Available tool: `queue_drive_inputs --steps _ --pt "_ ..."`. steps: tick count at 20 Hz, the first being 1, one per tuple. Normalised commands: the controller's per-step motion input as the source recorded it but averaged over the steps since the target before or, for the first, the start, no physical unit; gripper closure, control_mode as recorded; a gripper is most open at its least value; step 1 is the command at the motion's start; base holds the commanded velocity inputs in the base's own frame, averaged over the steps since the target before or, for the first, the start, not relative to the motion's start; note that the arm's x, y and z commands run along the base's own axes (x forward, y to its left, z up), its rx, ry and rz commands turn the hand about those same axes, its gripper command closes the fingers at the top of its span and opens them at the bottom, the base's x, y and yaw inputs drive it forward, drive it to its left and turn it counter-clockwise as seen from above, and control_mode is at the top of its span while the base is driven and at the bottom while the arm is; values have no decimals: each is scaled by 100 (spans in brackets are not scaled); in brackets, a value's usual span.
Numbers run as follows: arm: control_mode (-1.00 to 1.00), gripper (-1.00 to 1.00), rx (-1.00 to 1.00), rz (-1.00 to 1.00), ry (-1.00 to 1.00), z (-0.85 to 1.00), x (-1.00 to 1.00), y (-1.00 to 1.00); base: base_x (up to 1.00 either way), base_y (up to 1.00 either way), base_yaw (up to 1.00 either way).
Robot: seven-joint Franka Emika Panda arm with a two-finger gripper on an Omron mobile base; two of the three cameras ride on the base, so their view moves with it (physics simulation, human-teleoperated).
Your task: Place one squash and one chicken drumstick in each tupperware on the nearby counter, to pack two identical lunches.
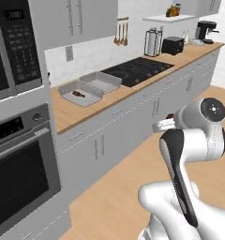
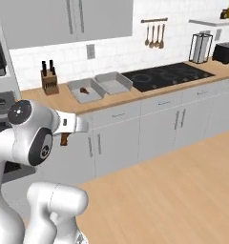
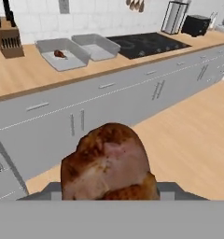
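So far you are sitting roughly a quarter of the way through, judging by how things are lying. Two grey tupperware trays are standing side by side on the wooden counter (image 1: 67,115), just left of the black stovetop (image 1: 138,70): the left tray (image 2: 85,90) is already holding one chicken drumstick (image 2: 84,89), while the right tray (image 2: 113,82) is looking bare. Your gripper (image 3: 109,196), hanging out over the floor well short of the cabinets, is pinching the second drumstick (image 3: 107,163), its jaws pressed in on the meat so that the brown lump is looming large in the hand view. That is making two drumsticks counted, one packed and one in transit, and two trays. You are not getting a squash anywhere in these views, so both are probably waiting somewhere off to the side. What is left, as I am reading it: dropping this drumstick into the right tray, then fetching a squash for each tray. Also standing on the counter are one knife block (image 2: 49,81) and one toaster (image 1: 172,45).
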Motion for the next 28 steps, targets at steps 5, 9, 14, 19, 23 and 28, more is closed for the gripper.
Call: queue_drive_inputs --steps 5,9,14,19,23,28 --pt "100 100 0 0 0 0 0 0 100 -36 1" --pt "100 100 0 0 0 0 0 0 100 -6 10" --pt "100 100 0 0 0 0 0 0 100 0 20" --pt "100 100 0 0 0 0 0 0 100 -21 37" --pt "100 100 0 0 0 0 0 0 100 -33 42" --pt "100 100 0 0 0 0 0 0 100 -40 42"
